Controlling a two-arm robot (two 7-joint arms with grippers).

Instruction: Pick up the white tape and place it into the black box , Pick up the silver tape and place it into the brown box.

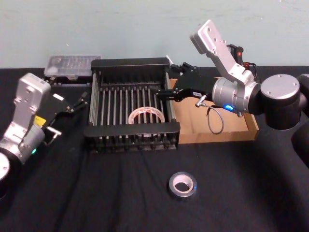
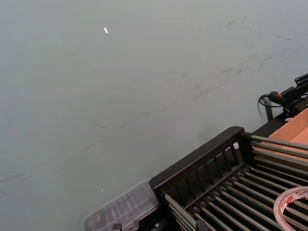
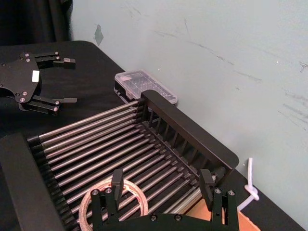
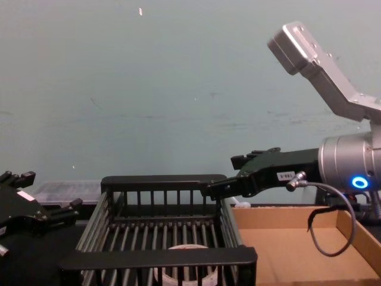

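Note:
The white tape [image 1: 146,116] lies flat on the barred bottom of the black box [image 1: 130,62], toward its right side. My right gripper [image 1: 163,94] hovers open above the crate's right rim. The right wrist view shows its fingers [image 3: 117,178] spread wide, with nothing between them and the white tape [image 3: 96,207] below. The silver tape [image 1: 182,185] rests on the black cloth in front of the crate. Against the crate's right side stands the brown box [image 1: 227,130], with nothing in it. My left gripper [image 1: 79,101] stays open at the crate's left, above the table.
A clear plastic case [image 1: 72,65] lies behind the crate's left corner by the wall. A cable loop [image 1: 215,121] hangs from the right wrist over the brown box. Black cloth covers the table.

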